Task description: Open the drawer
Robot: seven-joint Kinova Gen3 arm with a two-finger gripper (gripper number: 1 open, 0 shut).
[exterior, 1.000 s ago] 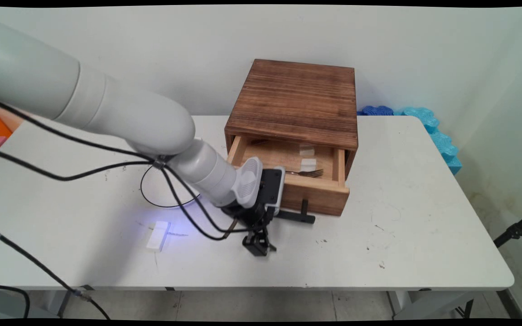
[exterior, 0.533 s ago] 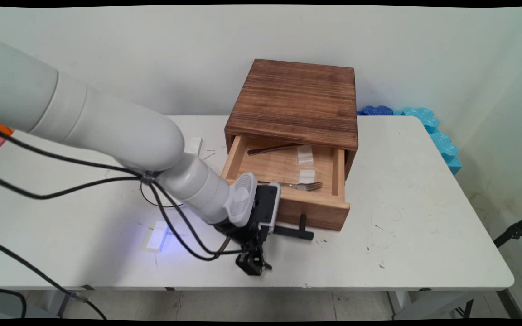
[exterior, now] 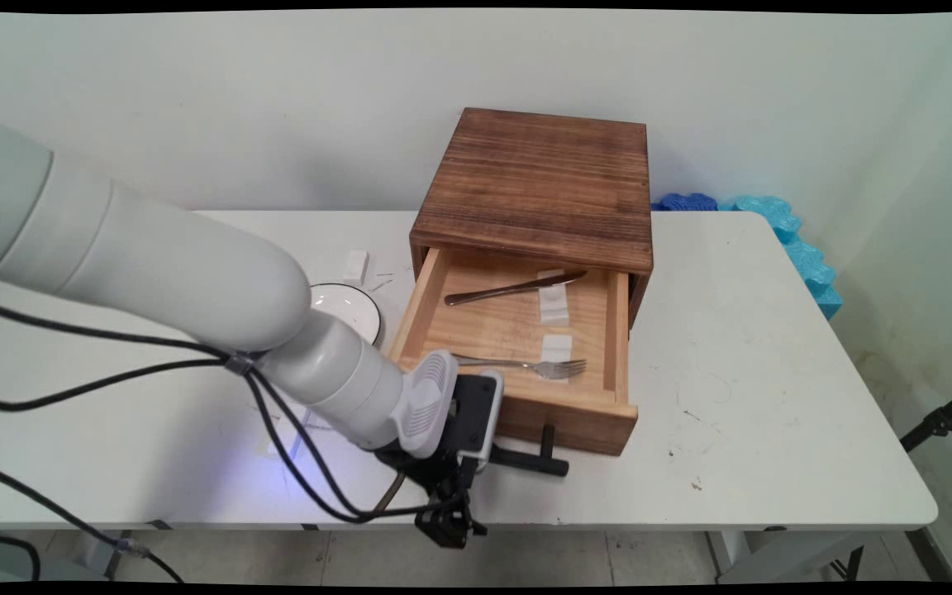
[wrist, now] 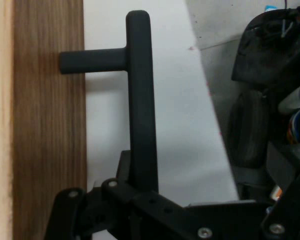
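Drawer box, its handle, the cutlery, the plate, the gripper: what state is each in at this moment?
Drawer: pulled well out of the wooden box.
T-shaped handle: gripped at one end of its bar.
Gripper: shut on the handle bar.
Knife: lying flat at the drawer's back.
Fork: lying flat near the drawer's front.
Plate: on the table, partly hidden by the arm.

Open wooden drawer (exterior: 517, 330) holds fork (exterior: 525, 364), knife (exterior: 513, 287).

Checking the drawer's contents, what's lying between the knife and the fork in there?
In the main view, a small white pad on the drawer floor lies between knife and fork.
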